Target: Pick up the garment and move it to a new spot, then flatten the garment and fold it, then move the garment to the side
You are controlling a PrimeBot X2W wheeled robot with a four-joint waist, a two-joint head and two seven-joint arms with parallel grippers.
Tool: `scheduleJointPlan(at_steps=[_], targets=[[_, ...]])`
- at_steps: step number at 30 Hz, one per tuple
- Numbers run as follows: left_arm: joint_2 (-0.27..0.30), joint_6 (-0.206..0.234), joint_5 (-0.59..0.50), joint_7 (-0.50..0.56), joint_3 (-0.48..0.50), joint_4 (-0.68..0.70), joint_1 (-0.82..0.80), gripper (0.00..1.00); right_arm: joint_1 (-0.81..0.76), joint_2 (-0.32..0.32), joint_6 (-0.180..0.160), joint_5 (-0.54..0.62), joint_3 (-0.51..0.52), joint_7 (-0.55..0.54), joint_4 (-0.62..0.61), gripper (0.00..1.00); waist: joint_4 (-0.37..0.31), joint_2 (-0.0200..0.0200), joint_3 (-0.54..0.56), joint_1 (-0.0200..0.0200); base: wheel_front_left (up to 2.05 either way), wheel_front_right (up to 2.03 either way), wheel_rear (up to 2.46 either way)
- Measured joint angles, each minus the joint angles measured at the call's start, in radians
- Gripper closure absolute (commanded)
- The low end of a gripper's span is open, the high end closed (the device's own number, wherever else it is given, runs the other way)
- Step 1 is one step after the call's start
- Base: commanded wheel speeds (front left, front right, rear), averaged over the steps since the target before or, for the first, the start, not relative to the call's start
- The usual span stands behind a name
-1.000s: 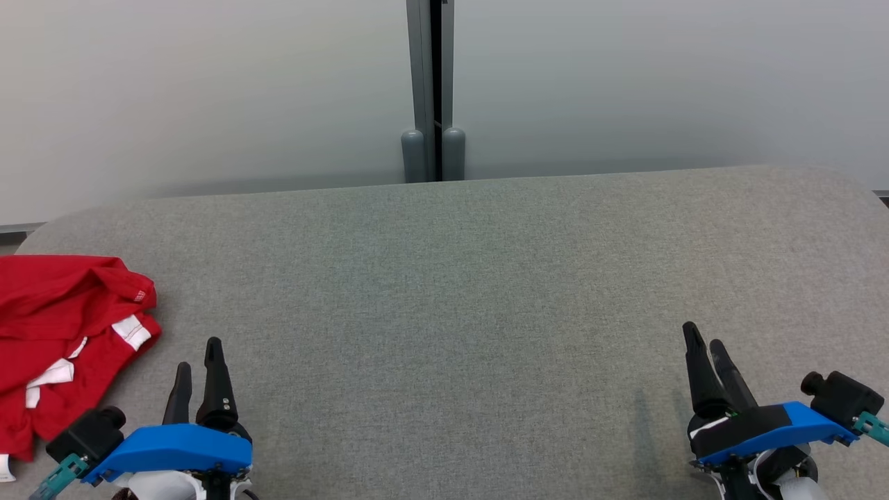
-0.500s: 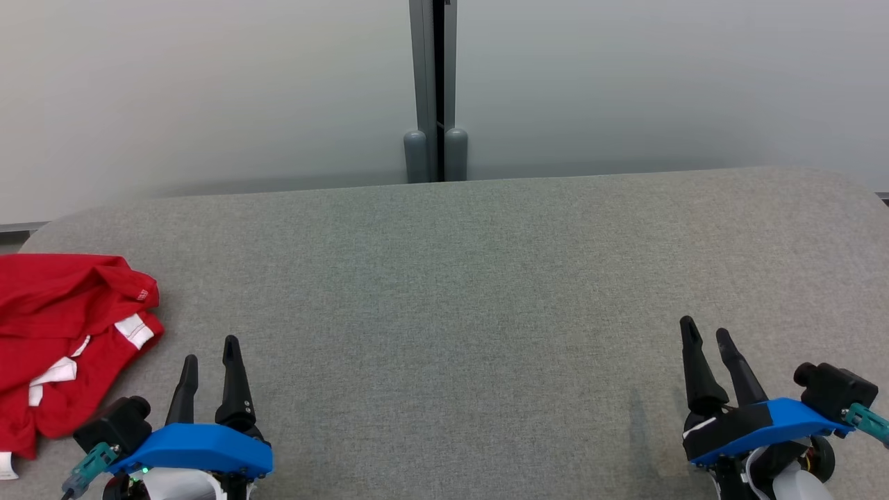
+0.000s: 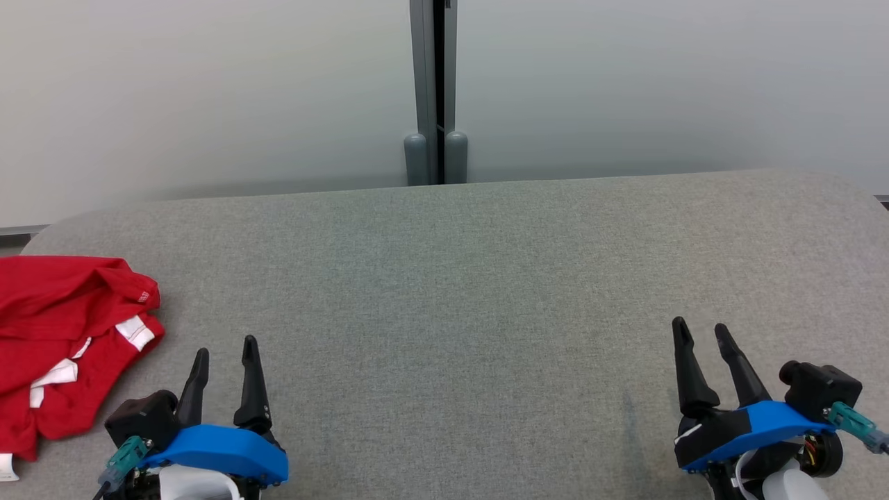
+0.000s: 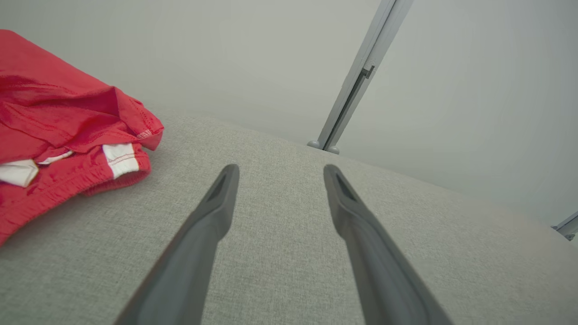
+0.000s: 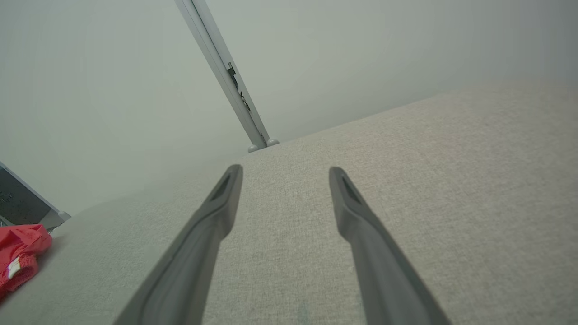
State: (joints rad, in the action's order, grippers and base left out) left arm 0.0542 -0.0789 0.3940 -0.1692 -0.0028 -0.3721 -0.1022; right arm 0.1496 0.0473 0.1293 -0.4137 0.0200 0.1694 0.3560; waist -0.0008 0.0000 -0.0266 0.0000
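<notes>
My left gripper [image 3: 226,345]: fingers spread, nothing between them, above the grey table [image 3: 444,278] at its near left. My right gripper [image 3: 699,324]: likewise spread and empty, near right. Red garment [image 3: 66,326] lies crumpled at the table's left end, near my left gripper but apart from it.

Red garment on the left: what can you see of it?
The red garment looks like soft knit cloth with white trim and stitched hems. It lies crumpled on the grey fabric table, at its left end, running past the head view's edge. The open left end effector sits beside it, not touching.
</notes>
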Motion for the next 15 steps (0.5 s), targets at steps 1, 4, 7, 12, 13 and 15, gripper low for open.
scheduleJointPlan(at_steps=[1,4,7,12,13,15], targets=[[0.001,0.001,-0.011,-0.001,-0.003,-0.003,0.000,0.00,0.000,0.000,0.000,0.011,-0.001,0.001,0.003,0.00,-0.001,0.0000,0.000,0.0000,0.00,0.00,0.00],[0.003,0.009,-0.043,-0.009,-0.012,-0.013,0.001,0.00,0.000,0.000,0.000,0.042,-0.005,0.008,0.012,0.00,-0.003,0.0000,0.001,0.0000,0.00,0.00,0.00],[0.004,0.012,-0.070,-0.016,-0.019,-0.023,0.002,0.00,0.000,0.000,0.000,0.070,-0.007,0.016,0.023,0.00,-0.003,0.0000,0.003,0.0000,0.00,0.00,0.00],[0.005,0.021,-0.112,-0.027,-0.032,-0.038,0.003,0.00,-0.001,0.000,0.000,0.109,-0.002,0.026,0.039,0.00,0.000,0.0000,0.009,0.0000,0.00,0.00,0.00],[0.005,0.022,-0.119,-0.028,-0.034,-0.040,0.003,0.00,-0.001,0.000,0.000,0.118,-0.001,0.027,0.041,0.00,0.000,0.0000,0.010,-0.0001,0.00,0.00,0.00],[0.005,0.027,-0.133,-0.033,-0.034,-0.044,0.003,0.00,-0.001,0.000,0.000,0.138,0.005,0.031,0.044,0.00,0.001,0.0000,0.012,0.0000,0.00,0.00,0.00]])
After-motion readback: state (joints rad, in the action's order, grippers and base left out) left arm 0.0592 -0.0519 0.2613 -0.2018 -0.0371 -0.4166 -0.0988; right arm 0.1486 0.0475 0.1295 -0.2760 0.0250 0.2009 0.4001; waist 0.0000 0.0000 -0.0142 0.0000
